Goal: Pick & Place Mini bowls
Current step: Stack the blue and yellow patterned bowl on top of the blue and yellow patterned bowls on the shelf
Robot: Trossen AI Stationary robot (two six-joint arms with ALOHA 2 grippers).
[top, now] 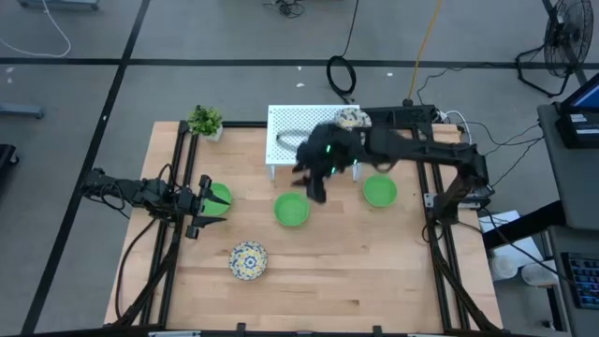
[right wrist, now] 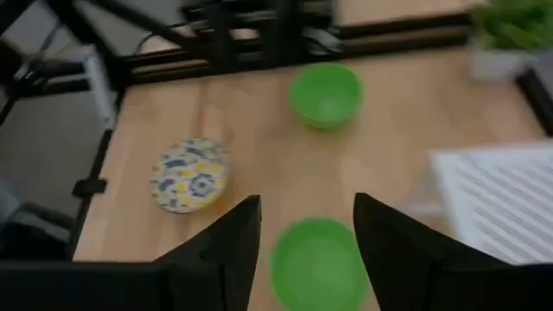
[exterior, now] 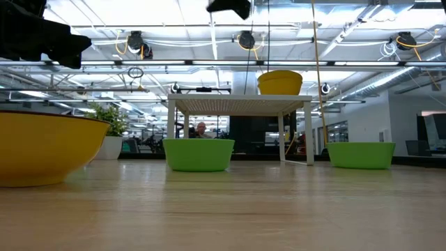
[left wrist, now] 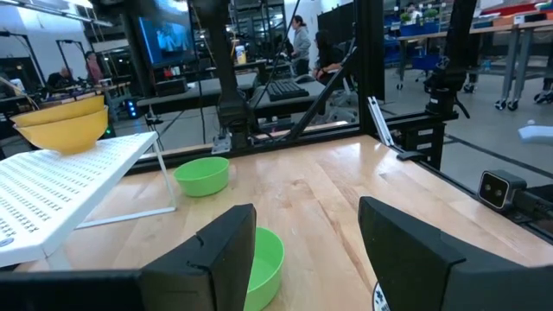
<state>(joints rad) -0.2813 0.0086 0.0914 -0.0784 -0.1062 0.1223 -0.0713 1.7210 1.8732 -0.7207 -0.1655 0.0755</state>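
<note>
Three green bowls sit on the table: a left one (top: 219, 198), a middle one (top: 291, 210) (exterior: 198, 154) (right wrist: 315, 261) and a right one (top: 379, 191) (exterior: 361, 155) (left wrist: 203, 175). A floral yellow bowl (top: 248, 259) (exterior: 42, 148) (right wrist: 190, 175) rests near the table's near edge. Stacked yellow bowls (top: 351, 118) (left wrist: 60, 121) stand on the white rack (top: 299, 131). My right gripper (top: 315, 187) (right wrist: 302, 207) hangs open high above the middle green bowl. My left gripper (top: 199, 212) (left wrist: 307, 216) is open, raised beside the left green bowl.
The white perforated rack (left wrist: 60, 190) stands on thin legs at the table's far side. A small potted plant (top: 205, 121) sits at the far left corner. Bare wood (top: 374, 271) lies toward the near right of the table. People and desks show in the room beyond.
</note>
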